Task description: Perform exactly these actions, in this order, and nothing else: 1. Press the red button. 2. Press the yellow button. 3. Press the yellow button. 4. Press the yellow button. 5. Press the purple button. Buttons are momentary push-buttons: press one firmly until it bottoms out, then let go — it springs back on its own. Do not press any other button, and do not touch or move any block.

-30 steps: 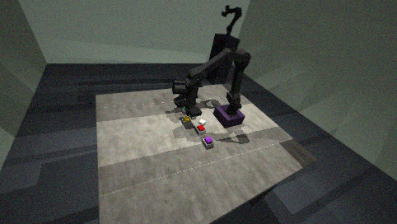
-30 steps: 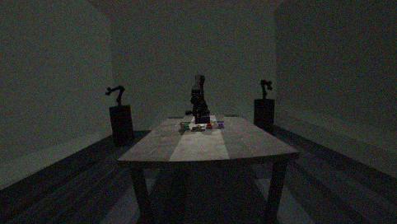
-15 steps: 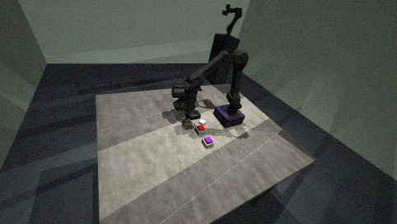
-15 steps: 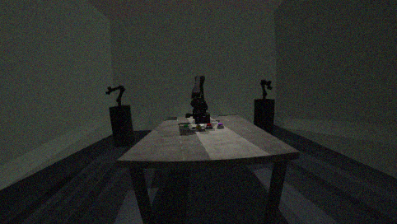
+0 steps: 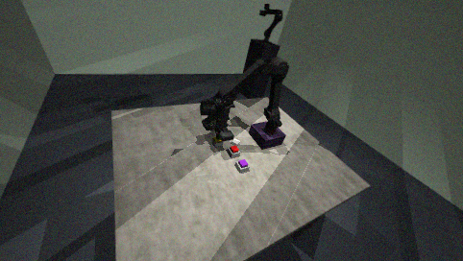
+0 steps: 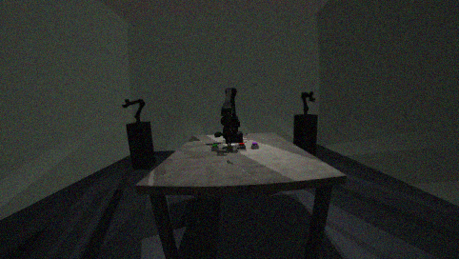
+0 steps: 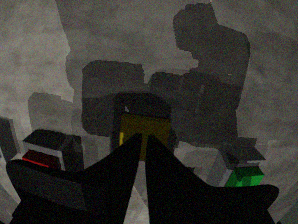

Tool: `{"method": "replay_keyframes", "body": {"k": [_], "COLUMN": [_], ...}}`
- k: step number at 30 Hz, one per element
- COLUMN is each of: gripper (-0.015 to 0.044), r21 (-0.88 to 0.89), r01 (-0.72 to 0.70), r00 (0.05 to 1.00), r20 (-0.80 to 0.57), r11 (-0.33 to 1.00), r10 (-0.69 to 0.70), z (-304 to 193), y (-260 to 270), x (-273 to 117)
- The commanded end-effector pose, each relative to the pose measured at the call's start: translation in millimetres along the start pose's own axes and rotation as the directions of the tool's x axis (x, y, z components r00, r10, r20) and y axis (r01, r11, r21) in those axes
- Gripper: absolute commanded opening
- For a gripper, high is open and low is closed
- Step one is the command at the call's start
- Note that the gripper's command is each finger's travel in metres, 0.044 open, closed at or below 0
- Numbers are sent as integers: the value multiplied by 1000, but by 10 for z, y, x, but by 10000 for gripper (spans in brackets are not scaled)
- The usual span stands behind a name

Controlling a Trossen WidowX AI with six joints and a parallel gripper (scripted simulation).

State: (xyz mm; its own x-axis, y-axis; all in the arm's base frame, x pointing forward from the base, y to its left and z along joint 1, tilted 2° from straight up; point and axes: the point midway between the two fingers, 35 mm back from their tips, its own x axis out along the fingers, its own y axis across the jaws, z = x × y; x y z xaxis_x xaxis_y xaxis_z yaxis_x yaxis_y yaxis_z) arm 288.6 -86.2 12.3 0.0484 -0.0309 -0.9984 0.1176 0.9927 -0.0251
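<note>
My gripper point(image 5: 220, 139) point(image 6: 229, 149) point(image 7: 144, 140) is shut, fingers pointing down, with its tips over the yellow button point(image 5: 217, 141) point(image 7: 145, 123). In the wrist view the tips overlap the middle of the yellow cap; whether they touch it or push it down I cannot tell. The red button point(image 5: 234, 149) point(image 6: 242, 144) point(image 7: 39, 159) stands on its base beside it, partly behind a finger in the wrist view. The purple button point(image 5: 243, 163) point(image 6: 255, 144) stands farther along, beyond the red one, and its cap is not visible in the wrist view.
A green button point(image 6: 215, 146) point(image 7: 245, 177) stands on the other side of the yellow one. A small white object point(image 5: 235, 141) lies near the red button. The arm's dark purple base point(image 5: 266, 134) stands on the table point(image 5: 158, 192) point(image 6: 238, 173). Shadows darken the area around the gripper.
</note>
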Motion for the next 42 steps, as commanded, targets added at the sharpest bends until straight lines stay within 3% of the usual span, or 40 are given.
{"method": "replay_keyframes", "body": {"k": [1, 7, 12, 42], "gripper": [20, 20, 20, 20], "r21": [-6, -6, -6, -6], "r01": [-2, -2, -2, -2], "r00": [1000, 1000, 1000, 1000], "r20": [-4, -4, -4, -4], "r11": [1000, 1000, 1000, 1000], "r10": [2, 2, 2, 2], "z": [-11, -11, -8, -11], "y": [3, 3, 2, 3], "x": [10, 10, -326, 10]}}
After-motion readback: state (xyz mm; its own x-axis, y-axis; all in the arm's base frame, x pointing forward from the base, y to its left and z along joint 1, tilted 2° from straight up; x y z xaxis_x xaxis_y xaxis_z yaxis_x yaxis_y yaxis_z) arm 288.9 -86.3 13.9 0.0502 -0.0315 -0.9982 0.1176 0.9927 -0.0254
